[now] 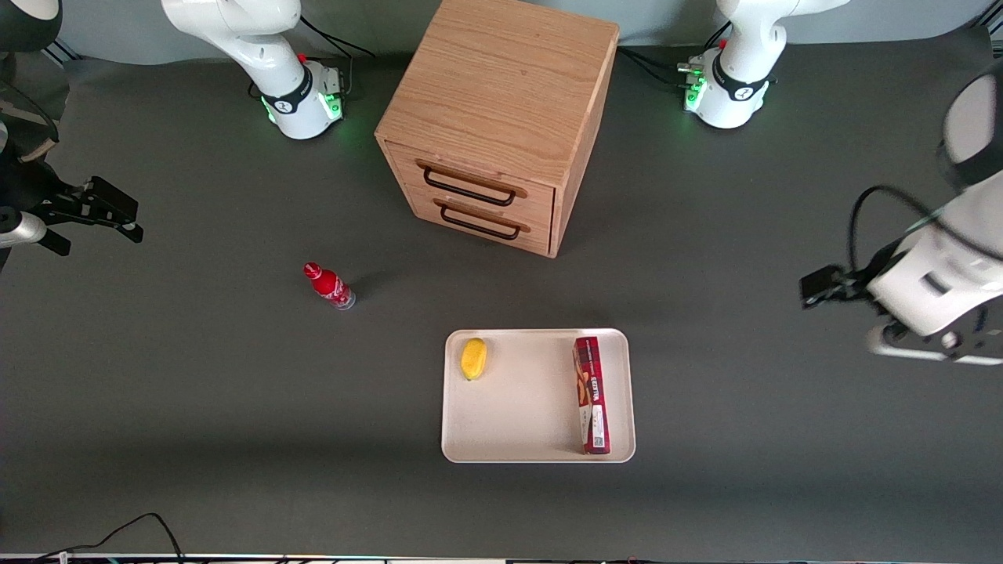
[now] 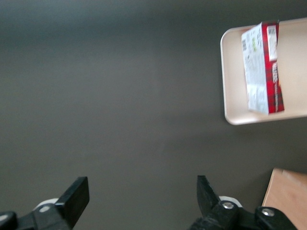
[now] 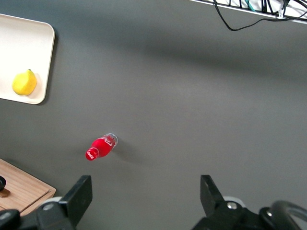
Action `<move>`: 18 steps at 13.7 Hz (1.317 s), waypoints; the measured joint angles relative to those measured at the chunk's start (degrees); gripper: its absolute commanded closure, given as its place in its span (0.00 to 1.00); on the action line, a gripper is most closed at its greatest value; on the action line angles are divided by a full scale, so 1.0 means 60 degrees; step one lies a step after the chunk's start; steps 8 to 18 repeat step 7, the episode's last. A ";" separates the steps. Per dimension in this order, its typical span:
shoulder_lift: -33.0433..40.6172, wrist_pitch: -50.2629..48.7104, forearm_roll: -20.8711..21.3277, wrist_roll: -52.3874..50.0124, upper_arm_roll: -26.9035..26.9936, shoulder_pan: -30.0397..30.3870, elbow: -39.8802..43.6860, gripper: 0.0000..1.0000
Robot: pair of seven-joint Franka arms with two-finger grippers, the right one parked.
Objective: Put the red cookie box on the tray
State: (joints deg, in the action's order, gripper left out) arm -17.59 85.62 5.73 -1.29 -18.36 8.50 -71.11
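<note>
The red cookie box [image 1: 591,395] lies in the cream-white tray [image 1: 525,415], along the tray's rim nearest the working arm's end of the table. The left wrist view shows the same box [image 2: 264,67] resting in the tray [image 2: 233,76], with nothing touching it. My left gripper [image 2: 141,184] is open, with nothing between its fingers and only dark table under it. In the front view the gripper [image 1: 925,348] hangs above the table well off toward the working arm's end, apart from the tray.
A yellow lemon [image 1: 473,358] lies in the tray, at the rim toward the parked arm. A small red bottle [image 1: 328,285] lies on the table toward the parked arm's end. A wooden two-drawer cabinet [image 1: 501,117] stands farther from the camera than the tray.
</note>
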 measured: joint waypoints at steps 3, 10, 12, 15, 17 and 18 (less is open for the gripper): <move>0.0979 -0.0925 -0.0271 0.0995 0.0007 0.0809 -0.0195 0.00; 0.1674 -0.1815 -0.0351 0.1571 -0.0013 0.1070 -0.0224 0.00; 0.1674 -0.1815 -0.0351 0.1571 -0.0013 0.1070 -0.0224 0.00; 0.1674 -0.1815 -0.0351 0.1571 -0.0013 0.1070 -0.0224 0.00; 0.1674 -0.1815 -0.0351 0.1571 -0.0013 0.1070 -0.0224 0.00; 0.1674 -0.1815 -0.0351 0.1571 -0.0013 0.1070 -0.0224 0.00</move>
